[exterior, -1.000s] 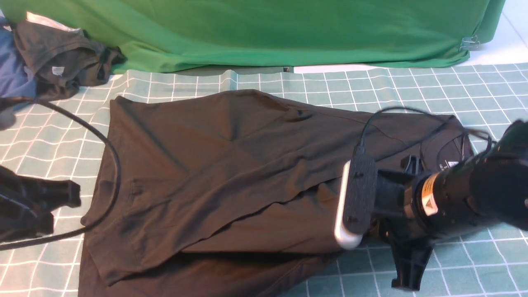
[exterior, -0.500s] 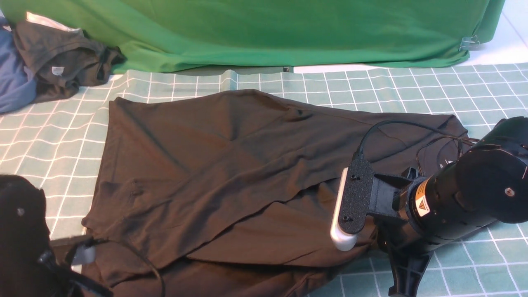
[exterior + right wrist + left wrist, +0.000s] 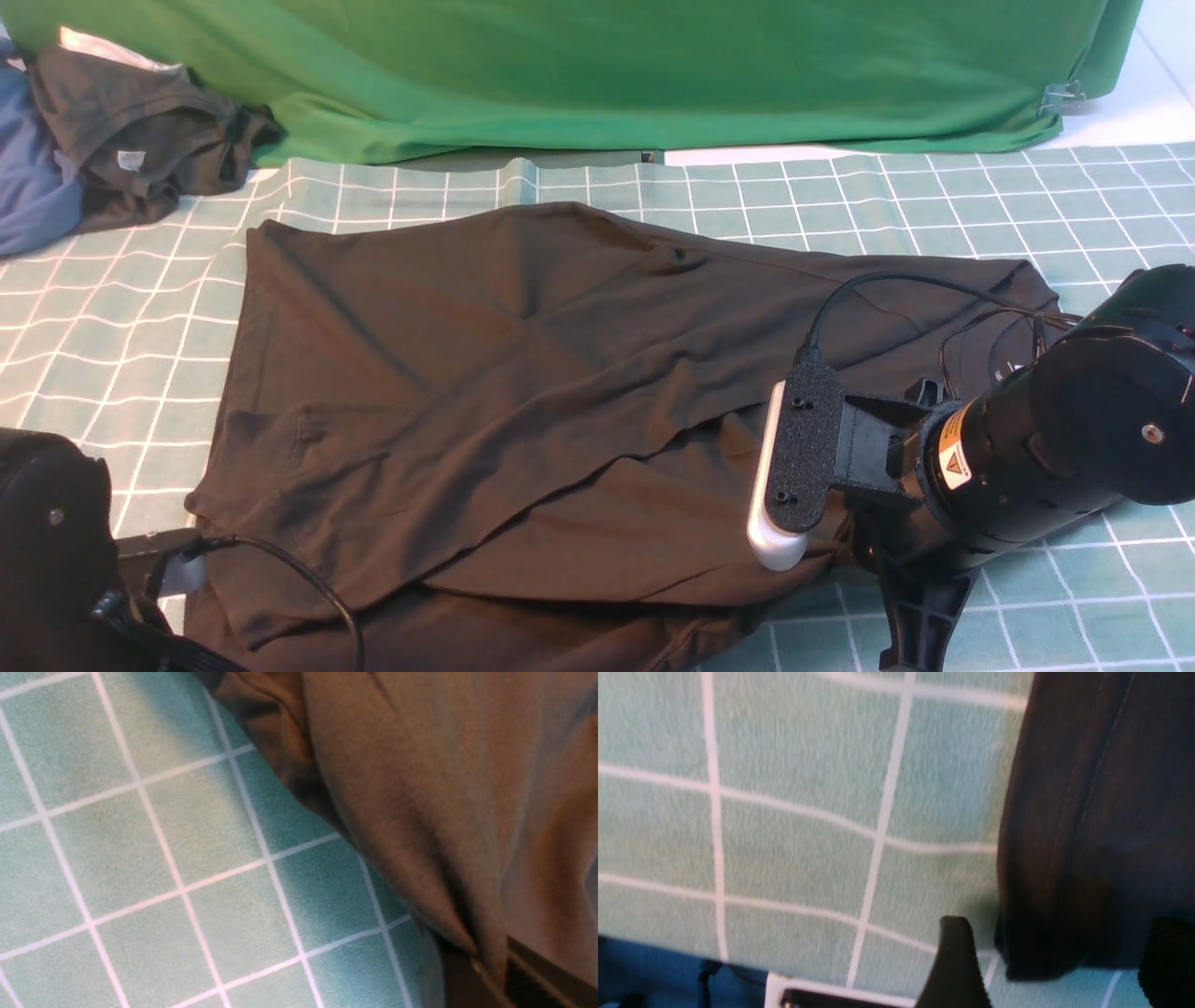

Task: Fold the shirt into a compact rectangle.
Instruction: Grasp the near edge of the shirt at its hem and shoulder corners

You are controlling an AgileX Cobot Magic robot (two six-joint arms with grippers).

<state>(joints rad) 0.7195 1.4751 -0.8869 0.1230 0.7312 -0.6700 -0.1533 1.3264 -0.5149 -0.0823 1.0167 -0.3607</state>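
The large black long-sleeve shirt (image 3: pixel 523 373) is spread, partly folded, across the checked tabletop (image 3: pixel 1074 215). Its soft cloth, likely limp, is best taken by hemmed corners. The left claw (image 3: pixel 1055 961) is spread around one; the right claw (image 3: pixel 490 975) is clamped on gathered cloth.

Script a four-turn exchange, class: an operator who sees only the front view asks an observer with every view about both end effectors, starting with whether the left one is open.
Operator: The front view cuts off my left end effector. Is it open?
Observer: Yes, the left wrist view shows the left end effector with its fingers apart, a corner of the shirt between them.
Operator: And the right one, whose tips I can't see?
Observer: The right wrist view shows the right end effector pinching gathered shirt fabric.
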